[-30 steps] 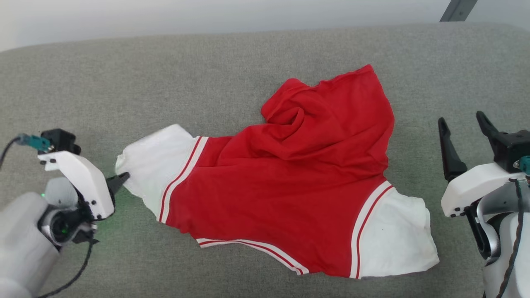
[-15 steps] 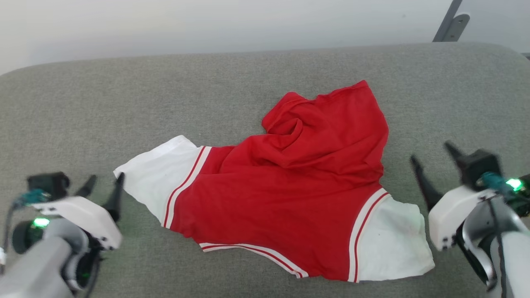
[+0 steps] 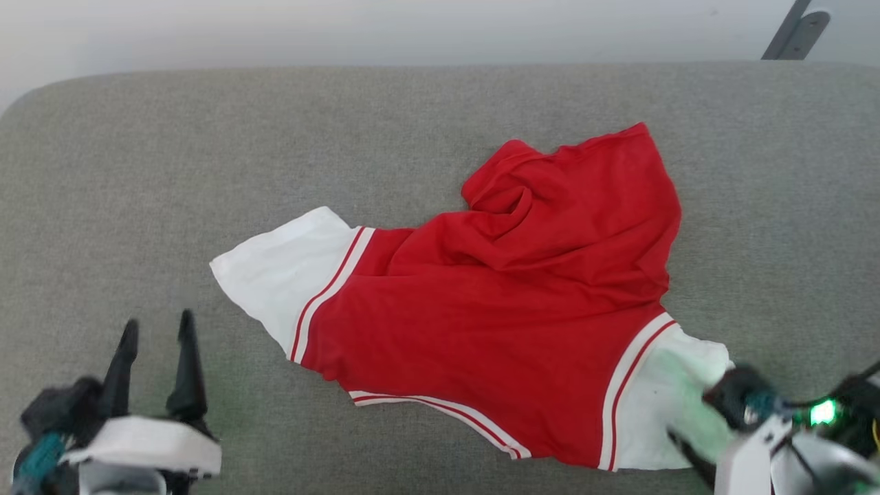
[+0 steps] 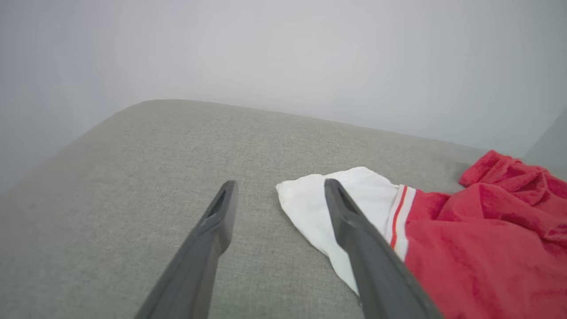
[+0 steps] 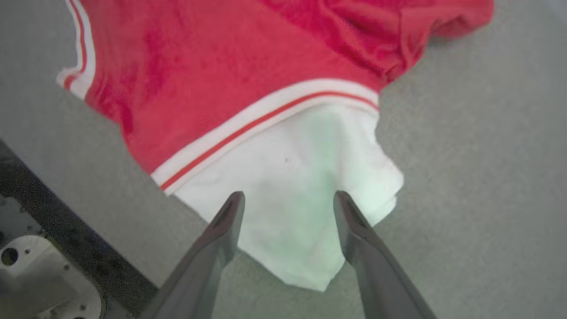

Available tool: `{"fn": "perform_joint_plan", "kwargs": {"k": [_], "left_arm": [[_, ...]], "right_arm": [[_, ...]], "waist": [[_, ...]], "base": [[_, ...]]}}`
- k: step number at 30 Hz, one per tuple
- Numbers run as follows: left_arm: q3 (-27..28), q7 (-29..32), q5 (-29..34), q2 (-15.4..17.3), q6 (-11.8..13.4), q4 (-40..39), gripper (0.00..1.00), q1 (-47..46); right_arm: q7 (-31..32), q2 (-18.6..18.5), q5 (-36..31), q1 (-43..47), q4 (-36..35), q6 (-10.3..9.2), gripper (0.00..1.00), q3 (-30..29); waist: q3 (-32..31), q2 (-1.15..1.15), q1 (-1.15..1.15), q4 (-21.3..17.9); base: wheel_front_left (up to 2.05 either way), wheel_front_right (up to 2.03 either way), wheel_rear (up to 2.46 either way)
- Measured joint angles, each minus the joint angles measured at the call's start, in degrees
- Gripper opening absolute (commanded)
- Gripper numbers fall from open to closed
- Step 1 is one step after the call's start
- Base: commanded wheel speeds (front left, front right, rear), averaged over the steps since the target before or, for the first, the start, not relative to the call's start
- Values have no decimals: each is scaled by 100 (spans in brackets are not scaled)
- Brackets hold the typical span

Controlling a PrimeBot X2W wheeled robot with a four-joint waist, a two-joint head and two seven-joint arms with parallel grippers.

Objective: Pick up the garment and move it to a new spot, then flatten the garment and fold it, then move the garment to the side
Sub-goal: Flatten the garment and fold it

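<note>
The garment (image 3: 495, 323) is a red shirt with white sleeves and striped trim, lying rumpled on the grey cushion (image 3: 206, 137). Its far part is bunched into folds. My left gripper (image 3: 157, 323) is open at the lower left, a short way off the left white sleeve (image 3: 275, 268), holding nothing. In the left wrist view the left gripper (image 4: 280, 184) points past the sleeve's corner, with the garment (image 4: 478, 248) to its right. My right gripper (image 3: 708, 419), blurred, hovers at the right white sleeve. In the right wrist view the right gripper (image 5: 287, 195) is open above that sleeve of the garment (image 5: 221, 66).
The grey cushion's rounded far edge meets a pale wall (image 3: 344, 27). A grey metal bracket (image 3: 790, 31) stands at the far right. Part of the robot's base (image 5: 35, 266) lies beyond the cushion's near edge. Bare cushion stretches left of the shirt.
My left gripper opened, let go of the left sleeve and drew back toward me. My right gripper moved in over the right sleeve. The head camera shifted meanwhile.
</note>
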Motion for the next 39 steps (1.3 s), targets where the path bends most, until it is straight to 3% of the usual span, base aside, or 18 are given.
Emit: {"fn": "perform_joint_plan", "kwargs": {"k": [4,8,14,20,21,22,23,24,28,31,35,39], "left_arm": [[603,0,422,-427,-300,-185,100,359],[1027,0,733,-769,-619,-308,100,425],[1381,0,1152,-1193,-1043,-324,100,276],[1544,0,1350,-1333,-1234,-294,100,168],[1566,0,1369,-1336,-1260,-292,100,163],[1582,0,1393,-1334,-1278,-289,100,156],[1590,0,1404,-1323,-1282,-289,100,147],[1591,0,1422,-1310,-1291,-293,100,134],[1416,0,1517,-1114,-1335,-266,100,56],[1101,176,1485,-740,-1356,-243,100,-75],[503,1228,884,56,-1379,-397,100,-422],[309,2781,-58,794,-1379,-337,100,-780]], "right_arm": [[559,-420,266,361,-283,0,100,299],[693,-704,183,447,-375,0,100,391],[350,-923,-458,96,123,1,100,889],[-56,-751,-822,-292,688,11,100,1200],[-75,-745,-882,-349,750,13,67,1255],[-102,-722,-912,-386,792,13,47,1299],[-147,-670,-915,-410,858,18,39,1283],[-166,-626,-939,-432,916,18,1,1276],[-264,-461,-1035,-539,1072,18,0,1290],[-316,-367,-1048,-566,1170,18,0,1249],[-326,-268,-1053,-597,1229,15,0,1235],[-331,-223,-1055,-721,1273,11,0,1343]], "waist": [[89,0,0,49],[188,0,0,106],[400,0,0,235],[514,0,0,279],[522,0,0,272],[527,0,0,262],[531,0,0,249],[533,0,0,235],[521,0,0,176],[495,0,0,152],[519,0,0,115],[563,0,0,66]], "base": [[0,0,0],[0,0,0],[0,0,0],[0,0,0],[0,0,0],[0,0,0],[0,0,0],[0,0,0],[0,0,0],[0,0,0],[0,0,0],[0,0,0]]}}
